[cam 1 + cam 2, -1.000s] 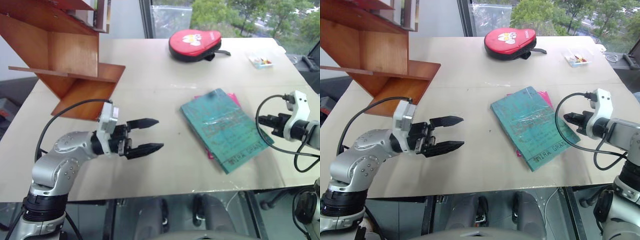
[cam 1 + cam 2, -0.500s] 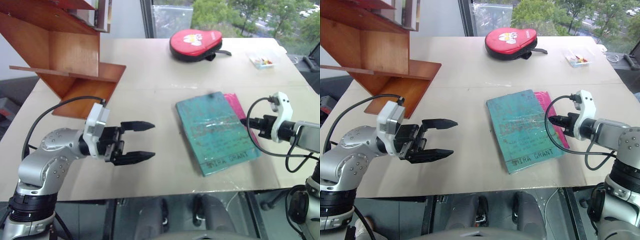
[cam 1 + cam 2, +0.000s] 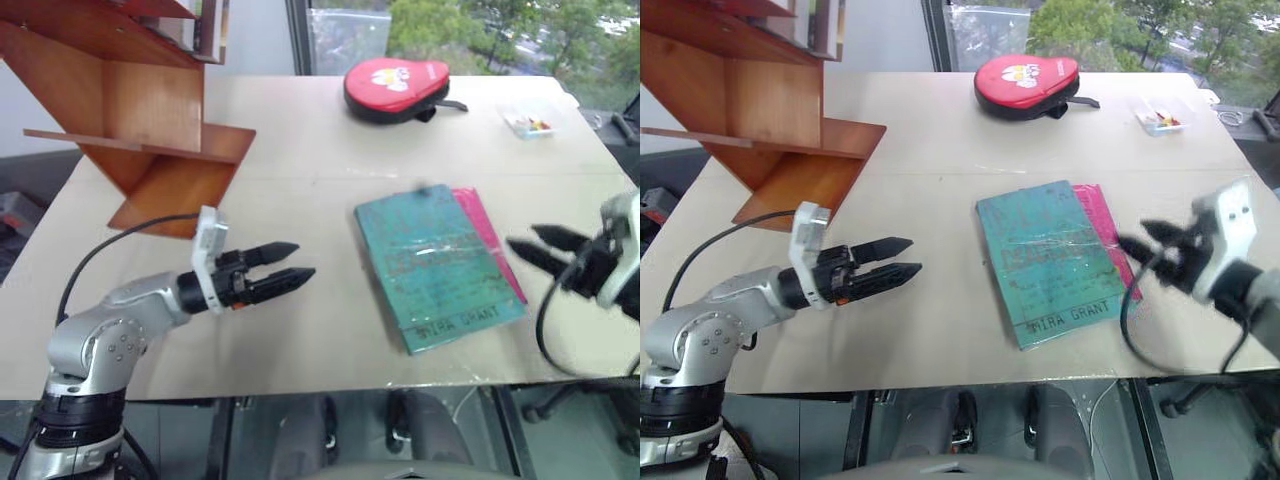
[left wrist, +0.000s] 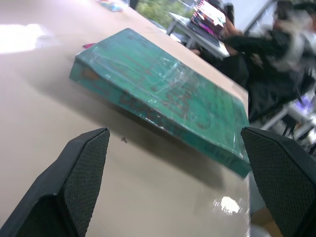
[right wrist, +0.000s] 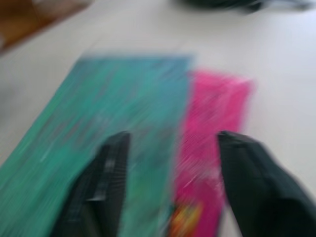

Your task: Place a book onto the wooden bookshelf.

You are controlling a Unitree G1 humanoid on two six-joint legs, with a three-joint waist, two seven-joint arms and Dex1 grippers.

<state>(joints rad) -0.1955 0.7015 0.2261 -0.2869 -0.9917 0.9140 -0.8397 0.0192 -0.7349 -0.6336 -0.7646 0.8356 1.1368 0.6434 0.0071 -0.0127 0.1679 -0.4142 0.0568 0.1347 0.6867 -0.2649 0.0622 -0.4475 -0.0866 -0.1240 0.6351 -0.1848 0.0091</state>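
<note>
The book (image 3: 438,265) was seen lying flat on the table (image 3: 300,180), its lettered edge toward the near side, and was held by neither gripper. A pink book (image 3: 487,240) lay partly under its right edge. The bookshelf (image 3: 130,120) stood at the far left of the table, well apart from the book, with a few upright books (image 3: 205,25) in an upper compartment.

The left gripper (image 3: 280,268) was held level above the table, left of the book and pointed toward it — its fingers parted and empty, as the left wrist view confirmed, where the book lay beyond and between the two fingers (image 4: 74,187). The right gripper (image 3: 1152,240) was seen just right of the pink book, blurred, with its fingers spread and nothing between them.

A red case (image 3: 395,88) and a small clear box (image 3: 527,122) lay at the far edge.
</note>
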